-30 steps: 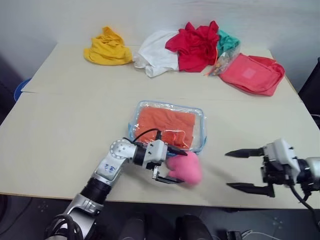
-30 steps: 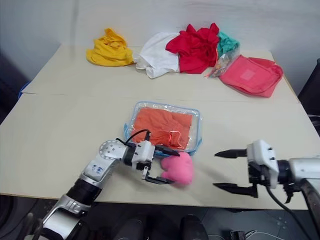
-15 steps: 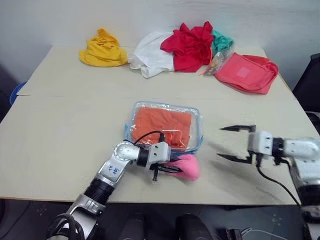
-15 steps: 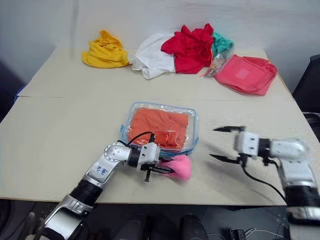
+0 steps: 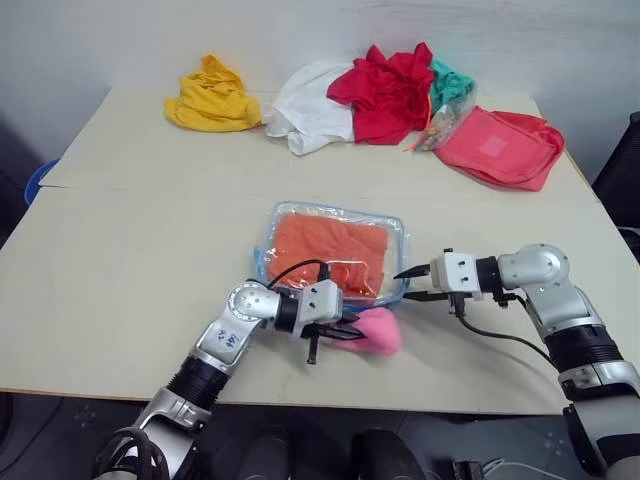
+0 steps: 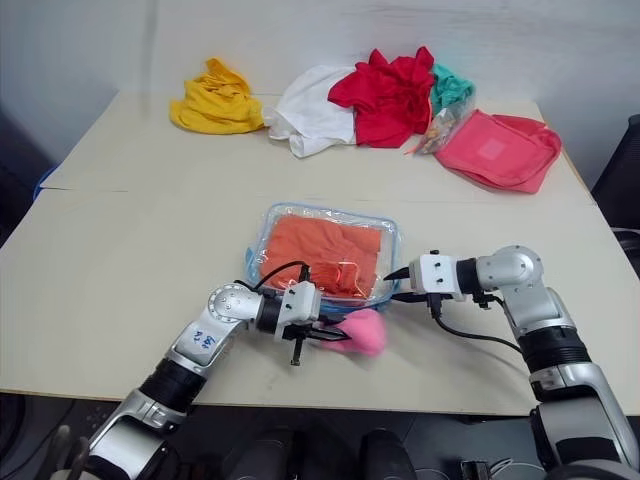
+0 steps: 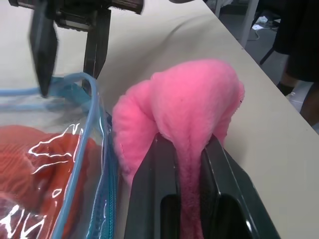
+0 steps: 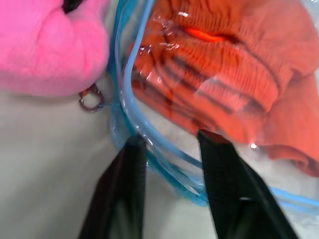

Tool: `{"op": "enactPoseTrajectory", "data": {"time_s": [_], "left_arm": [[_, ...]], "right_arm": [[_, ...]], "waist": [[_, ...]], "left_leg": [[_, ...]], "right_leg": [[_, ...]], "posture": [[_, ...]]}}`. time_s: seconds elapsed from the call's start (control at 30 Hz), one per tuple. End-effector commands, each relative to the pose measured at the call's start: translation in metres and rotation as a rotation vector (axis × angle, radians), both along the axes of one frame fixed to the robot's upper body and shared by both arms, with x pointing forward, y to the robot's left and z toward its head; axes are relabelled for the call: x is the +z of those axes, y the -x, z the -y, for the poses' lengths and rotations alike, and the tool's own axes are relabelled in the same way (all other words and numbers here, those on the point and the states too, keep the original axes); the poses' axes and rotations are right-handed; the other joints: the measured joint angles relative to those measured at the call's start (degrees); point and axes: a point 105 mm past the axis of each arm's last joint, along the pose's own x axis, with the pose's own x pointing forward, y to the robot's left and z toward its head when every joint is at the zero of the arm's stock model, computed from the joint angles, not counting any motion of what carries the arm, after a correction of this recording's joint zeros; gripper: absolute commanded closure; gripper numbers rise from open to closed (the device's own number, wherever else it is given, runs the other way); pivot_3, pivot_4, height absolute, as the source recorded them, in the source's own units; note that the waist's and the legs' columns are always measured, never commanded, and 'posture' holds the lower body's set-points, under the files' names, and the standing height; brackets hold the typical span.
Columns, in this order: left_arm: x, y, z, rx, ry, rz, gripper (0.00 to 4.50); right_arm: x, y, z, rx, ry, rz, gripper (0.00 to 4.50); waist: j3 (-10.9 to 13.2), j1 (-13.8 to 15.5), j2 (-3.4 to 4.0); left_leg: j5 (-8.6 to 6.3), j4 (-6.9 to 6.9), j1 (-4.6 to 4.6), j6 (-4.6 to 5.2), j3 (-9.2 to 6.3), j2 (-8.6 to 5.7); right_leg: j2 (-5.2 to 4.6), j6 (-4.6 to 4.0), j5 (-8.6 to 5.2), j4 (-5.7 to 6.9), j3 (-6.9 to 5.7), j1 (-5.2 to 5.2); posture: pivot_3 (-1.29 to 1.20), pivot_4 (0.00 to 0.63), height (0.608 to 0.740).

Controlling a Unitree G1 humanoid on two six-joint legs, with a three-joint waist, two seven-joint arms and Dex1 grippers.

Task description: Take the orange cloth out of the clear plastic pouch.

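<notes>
The clear plastic pouch (image 5: 403,238) with blue trim lies flat mid-table, and the orange cloth (image 5: 330,245) is folded inside it. Its pink plush charm (image 5: 380,331) rests by the near right corner. My left gripper (image 5: 343,333) is shut on the charm (image 7: 189,99), whose plush is squeezed between the two fingers (image 7: 149,199). My right gripper (image 5: 406,283) reaches in from the right. It is open around the pouch's near right corner, one finger (image 8: 124,194) on each side of the blue rim (image 8: 124,84). The cloth (image 8: 239,64) shows through the plastic.
Along the table's far edge lie a yellow cloth heap (image 5: 213,97), a white cloth (image 5: 310,105), a bright red garment (image 5: 390,90), a teal cloth (image 5: 455,82) and a coral-pink bag (image 5: 500,148). The charm's metal ring (image 8: 92,99) hangs by the rim.
My left gripper went from open around the charm to shut on it. My right gripper swung in leftward to the pouch's corner and its fingers narrowed around the rim.
</notes>
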Motion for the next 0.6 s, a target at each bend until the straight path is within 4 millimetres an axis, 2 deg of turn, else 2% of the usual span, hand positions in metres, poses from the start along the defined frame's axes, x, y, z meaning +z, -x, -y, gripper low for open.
{"op": "enactPoseTrajectory", "data": {"time_s": [0.03,0.13,0.3,0.6], "left_arm": [[0.003,-0.007,-0.013,0.076,0.027,-0.012,4.39],[0.007,-0.007,-0.026,0.116,0.058,-0.035,4.39],[0.002,-0.011,-0.06,0.199,0.018,-0.052,4.39],[0.01,-0.033,-0.121,0.498,0.106,-0.123,4.39]], "right_arm": [[0.015,0.0,-0.001,0.024,-0.043,0.068,4.38],[0.02,0.001,0.003,0.024,-0.069,0.092,4.5],[0.022,0.005,0.018,0.007,-0.068,0.109,4.5],[0.017,0.015,0.038,0.016,-0.031,0.124,4.5]], "waist": [[0.0,0.0,0.0],[0.0,-0.2,0.0],[0.0,-0.1,0.01],[0.0,-0.3,0.01]], "left_leg": [[0.0,0.0,0.0,0.0,0.0,0.0],[0.0,-0.02,0.0,0.0,0.0,0.02],[0.01,-0.04,-0.02,-0.04,0.01,0.03],[0.01,-0.05,-0.03,-0.03,0.01,0.03]], "right_leg": [[0.0,0.0,0.0,0.0,0.0,-0.01],[0.01,0.0,0.0,0.01,0.01,-0.03],[0.01,0.0,0.0,0.06,0.03,-0.12],[-0.03,0.0,0.0,0.06,0.04,-0.13]], "posture": [[0.0,0.15,0.74],[0.0,0.15,0.74],[0.0,0.15,0.74],[0.0,0.15,0.74]]}}
